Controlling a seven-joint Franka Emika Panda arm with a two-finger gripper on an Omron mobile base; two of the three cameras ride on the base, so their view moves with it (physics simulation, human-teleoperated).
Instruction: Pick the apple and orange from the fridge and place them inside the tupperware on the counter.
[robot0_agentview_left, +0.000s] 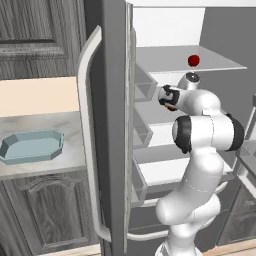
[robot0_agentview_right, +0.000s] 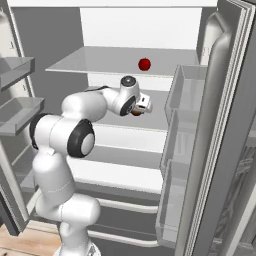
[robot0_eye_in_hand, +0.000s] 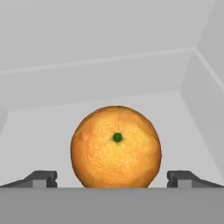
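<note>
Two dark fingertips are seen at the bottom corners of the hand view, spread wide and holding nothing, and the gripper (robot0_eye_in_hand: 112, 178) is aimed squarely at the orange (robot0_eye_in_hand: 116, 147), which sits dead centre between them at the bottom middle of that frame. The fruit lies straight ahead along the gripper's line, both tips standing clear of its sides; being round, it offers no long axis to be matched, so the coming move is judged to be a short straight advance followed by a closing.

Contact cannot be confirmed or excluded, since the underside of the orange is hidden behind the grey bar of the gripper. In the right base view only a sliver of the orange is made out, at centre frame beside the wrist, the rest being hidden by the hand.

Farther back, the apple (robot0_agentview_right: 144, 64) is seen on the upper shelf of the fridge (robot0_agentview_right: 150, 30), above centre. At the left middle of the left base view, the tupperware (robot0_agentview_left: 32, 146) is seen on the counter (robot0_agentview_left: 70, 125), with nothing in it.
</note>
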